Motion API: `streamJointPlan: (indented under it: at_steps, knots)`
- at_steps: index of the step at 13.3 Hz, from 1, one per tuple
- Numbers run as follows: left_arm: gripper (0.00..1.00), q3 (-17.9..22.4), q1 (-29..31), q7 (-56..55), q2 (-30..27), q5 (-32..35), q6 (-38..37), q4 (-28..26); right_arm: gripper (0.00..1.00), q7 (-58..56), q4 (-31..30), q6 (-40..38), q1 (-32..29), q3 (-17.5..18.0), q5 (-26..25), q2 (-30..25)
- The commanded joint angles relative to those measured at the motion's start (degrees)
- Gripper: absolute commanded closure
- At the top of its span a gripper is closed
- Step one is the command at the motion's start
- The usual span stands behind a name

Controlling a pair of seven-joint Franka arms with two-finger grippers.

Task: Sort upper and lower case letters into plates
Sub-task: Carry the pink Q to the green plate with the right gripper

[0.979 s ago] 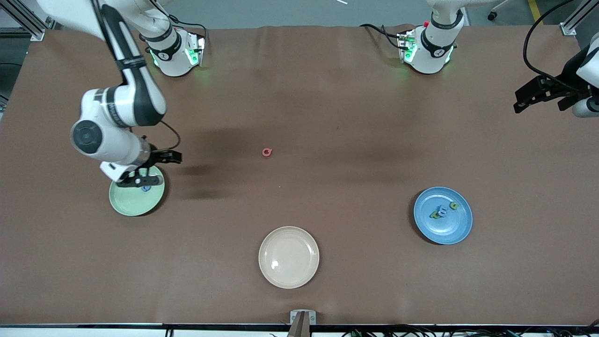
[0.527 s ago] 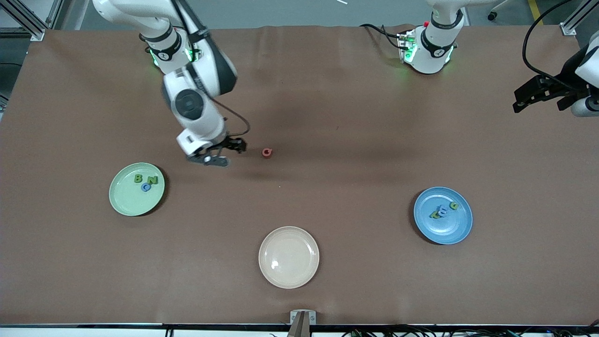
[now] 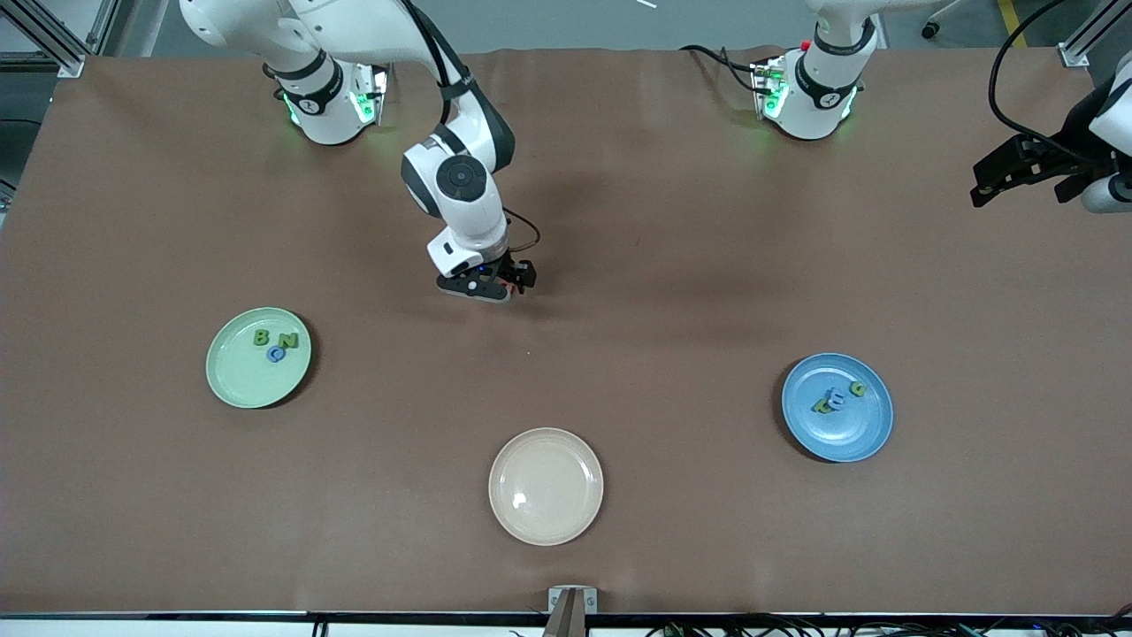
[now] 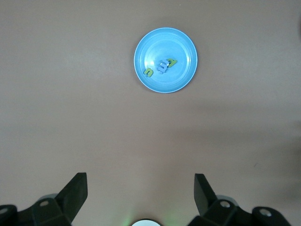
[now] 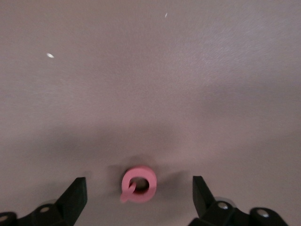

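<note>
While the round cream-beige plate lay nearest the front camera, bare, the two task plates were set farther back — the medium blue matte plate toward the left arm's end, with small green and blue toy letters in it, and the pale mint green plate toward the right arm's end, with green and blue letters in it. Farther still, the right gripper was lowered over the small red ring-shaped letter on the brown table; its fingers were spread wide on either side, nothing gripped. The left gripper was held waiting above the table's edge, open and empty.
</note>
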Motion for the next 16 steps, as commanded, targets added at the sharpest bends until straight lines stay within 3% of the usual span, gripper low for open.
streamJointPlan:
  at_steps: [1, 4, 6, 12, 14, 16]
  knots:
    - [0.0, -0.2, 0.5, 0.7, -0.9, -0.3, -1.4, -0.3, 0.17, 0.8, 0.3, 0.2, 0.6, -0.6, 0.4, 0.2]
    - [0.0, 0.0, 0.4, 0.7, -0.5, 0.3, -1.0, -0.3, 0.44, 0.8, 0.3, 0.7, 0.5, 0.6, 0.5, 0.6]
    - [0.0, -0.2, 0.3, 0.7, -0.3, 0.7, -1.0, -0.3, 0.55, 0.8, 0.3, 1.5, 0.5, 0.7, 0.5, 1.2]
    - [0.0, -0.4, 0.0, 0.8, -0.7, 0.6, -1.0, -0.3, 0.81, 0.8, 0.3, 2.4, 0.7, 0.6, 0.5, 1.8]
    - [0.0, -0.4, -0.3, 0.8, 0.0, 0.6, -0.9, -0.3, 0.82, -0.3, 0.3, 1.5, -0.2, 0.5, 0.4, 0.5]
    - [0.0, -0.4, -0.4, 0.8, 1.0, 0.6, -0.3, 0.0, 0.83, -3.1, 0.4, -4.7, -3.2, 0.2, 0.3, -3.4]
